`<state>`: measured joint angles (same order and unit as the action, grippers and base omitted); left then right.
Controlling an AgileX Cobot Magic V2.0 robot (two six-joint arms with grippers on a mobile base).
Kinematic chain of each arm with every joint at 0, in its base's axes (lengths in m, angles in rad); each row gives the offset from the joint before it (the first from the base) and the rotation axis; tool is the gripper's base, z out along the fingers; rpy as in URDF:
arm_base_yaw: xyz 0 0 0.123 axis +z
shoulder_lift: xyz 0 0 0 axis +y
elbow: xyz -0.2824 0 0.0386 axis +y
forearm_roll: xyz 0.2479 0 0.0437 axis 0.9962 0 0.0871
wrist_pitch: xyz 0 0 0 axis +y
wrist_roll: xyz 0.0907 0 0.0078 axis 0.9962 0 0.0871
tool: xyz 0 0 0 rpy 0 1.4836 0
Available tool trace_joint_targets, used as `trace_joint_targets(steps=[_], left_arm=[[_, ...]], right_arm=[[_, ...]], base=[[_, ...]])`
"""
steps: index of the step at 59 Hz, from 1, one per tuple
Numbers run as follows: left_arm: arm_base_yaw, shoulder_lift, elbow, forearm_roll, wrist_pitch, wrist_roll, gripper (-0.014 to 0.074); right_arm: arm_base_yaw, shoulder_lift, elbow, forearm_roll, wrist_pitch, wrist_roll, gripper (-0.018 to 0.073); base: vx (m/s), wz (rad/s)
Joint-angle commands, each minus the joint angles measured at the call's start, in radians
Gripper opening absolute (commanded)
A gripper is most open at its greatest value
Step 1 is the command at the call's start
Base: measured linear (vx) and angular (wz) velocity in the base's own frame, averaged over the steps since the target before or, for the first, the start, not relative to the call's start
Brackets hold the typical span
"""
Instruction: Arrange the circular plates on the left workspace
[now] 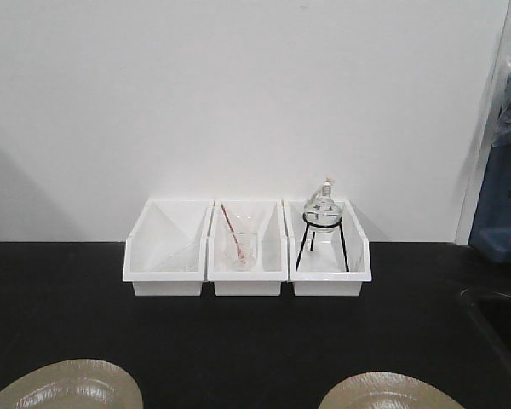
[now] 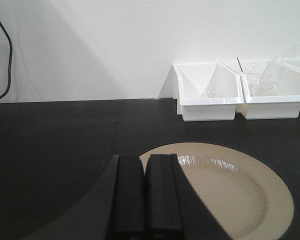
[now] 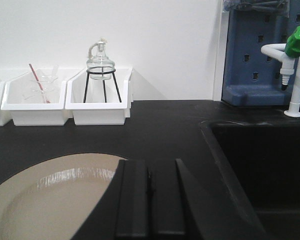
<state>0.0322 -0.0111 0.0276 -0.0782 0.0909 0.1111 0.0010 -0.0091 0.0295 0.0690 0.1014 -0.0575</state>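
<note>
The left claw [image 2: 145, 200] is pressed together with nothing between its fingers. It sits over the near-left rim of one tan plate [image 2: 230, 200], which lies flat on the black worktop [image 2: 50, 150] ahead and to its right. The right claw [image 3: 150, 200] is likewise pressed together and empty. The second plate [image 3: 50, 205] lies flat to its left, and the sink [image 3: 270, 165] is to its right. Three white bins [image 1: 247, 277] stand well ahead of both claws.
</note>
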Motion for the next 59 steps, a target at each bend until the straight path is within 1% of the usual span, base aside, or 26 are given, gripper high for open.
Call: trace_joint_targets(steps=[1, 54, 59], left_arm=[[-0.005, -0.015, 0.012, -0.001, -0.091, -0.010, 0.0002], [-0.005, -0.015, 0.012, -0.001, -0.091, -0.010, 0.0002], [-0.005, -0.015, 0.011, 0.000, -0.121, -0.010, 0.0002]], right_arm=[[-0.006, -0.017, 0.006, -0.006, -0.077, -0.003, -0.0003], [-0.006, -0.017, 0.006, -0.006, -0.087, -0.003, -0.0003], [-0.006, -0.017, 0.005, -0.006, -0.095, -0.003, -0.0003]], base=[[0.10, -0.03], [0.01, 0.00], [0.00, 0.00]])
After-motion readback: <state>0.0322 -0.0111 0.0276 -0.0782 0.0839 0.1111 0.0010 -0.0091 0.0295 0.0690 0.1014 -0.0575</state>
